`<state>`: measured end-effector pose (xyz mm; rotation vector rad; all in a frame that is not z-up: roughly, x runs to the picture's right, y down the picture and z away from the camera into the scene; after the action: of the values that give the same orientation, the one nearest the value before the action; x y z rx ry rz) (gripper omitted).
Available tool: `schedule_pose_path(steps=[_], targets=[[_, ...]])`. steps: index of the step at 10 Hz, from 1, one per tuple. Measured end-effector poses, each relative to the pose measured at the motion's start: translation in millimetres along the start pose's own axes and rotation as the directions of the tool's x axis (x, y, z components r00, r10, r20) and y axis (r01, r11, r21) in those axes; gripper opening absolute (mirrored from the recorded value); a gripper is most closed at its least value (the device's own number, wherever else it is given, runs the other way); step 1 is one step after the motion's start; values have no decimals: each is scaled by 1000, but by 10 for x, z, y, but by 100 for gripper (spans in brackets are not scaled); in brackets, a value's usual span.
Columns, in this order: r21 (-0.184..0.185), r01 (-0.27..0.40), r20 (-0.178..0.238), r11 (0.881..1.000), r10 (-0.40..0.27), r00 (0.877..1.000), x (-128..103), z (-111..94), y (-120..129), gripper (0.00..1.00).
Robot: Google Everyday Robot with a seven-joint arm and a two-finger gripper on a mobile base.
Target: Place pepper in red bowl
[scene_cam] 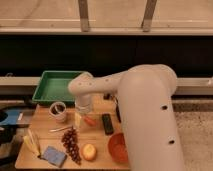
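The desk [41, 122] shows bare wood by its left edge; the green tray [55, 86] fills the back-left corner, and the red bowl [119, 147] sits at the front edge. The tool [81, 119] hangs low at mid-desk, fingers spread, gripping nothing. The pepper [90, 120] lies just to its right. One pepper, one red bowl, one tray
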<state>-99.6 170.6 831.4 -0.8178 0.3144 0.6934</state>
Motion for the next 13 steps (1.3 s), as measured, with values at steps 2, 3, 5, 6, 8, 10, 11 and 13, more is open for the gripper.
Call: schedule_pose_path(steps=[2, 3, 5, 6, 8, 10, 11, 13], targets=[[17, -3, -38, 1000, 3, 999, -2, 88, 0, 80], [20, -12, -52, 1000, 13, 999, 21, 131, -18, 80], [23, -28, -84, 999, 30, 996, 73, 247, -43, 78], [23, -31, -92, 999, 33, 995, 92, 274, -55, 73], [17, -38, -93, 999, 39, 995, 147, 311, -83, 51], [18, -40, -92, 999, 42, 995, 180, 318, -87, 28], [18, -45, -89, 999, 46, 995, 191, 316, -99, 20], [17, -45, -89, 999, 46, 995, 194, 304, -102, 4]])
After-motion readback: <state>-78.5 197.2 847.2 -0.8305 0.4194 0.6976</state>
